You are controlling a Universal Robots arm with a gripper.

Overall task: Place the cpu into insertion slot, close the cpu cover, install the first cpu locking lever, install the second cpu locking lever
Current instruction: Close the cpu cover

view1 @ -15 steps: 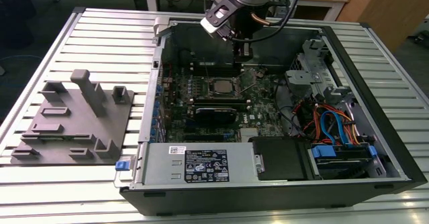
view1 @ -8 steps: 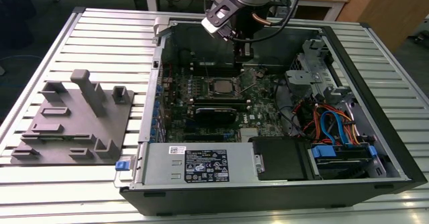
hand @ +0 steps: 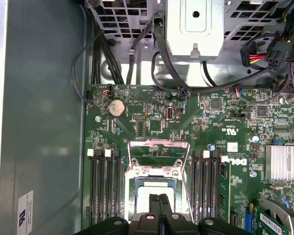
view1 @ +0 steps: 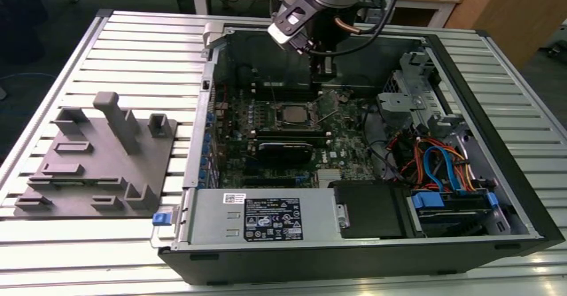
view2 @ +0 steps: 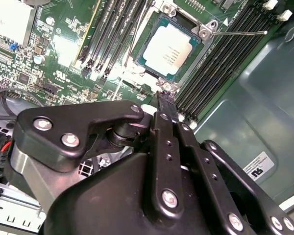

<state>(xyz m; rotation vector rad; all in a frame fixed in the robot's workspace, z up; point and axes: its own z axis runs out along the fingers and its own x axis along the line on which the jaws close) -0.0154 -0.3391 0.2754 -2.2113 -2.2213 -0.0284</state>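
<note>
Cpu seated, cover not yet closed: I am at the cover step.

In the second wrist view I see the cpu (view2: pixel 170 49) lying flat inside the insertion slot (view2: pixel 190 59), just ahead of the jaws, so I take the first step as done. The jaws are pressed together with nothing between them, and their tips hang close over the near corner of the slot; I cannot tell if they touch it. In the first wrist view the cpu cover (hand: pixel 159 143) seems to be swung open on the far side of the chip from the jaws. One locking lever (view2: pixel 240 33) sticks out free, to the side of the jaws. I judge that closing calls for the shut tips to reach the free edge of the cover and fold it down over the chip, without pressing on the chip itself.
</note>
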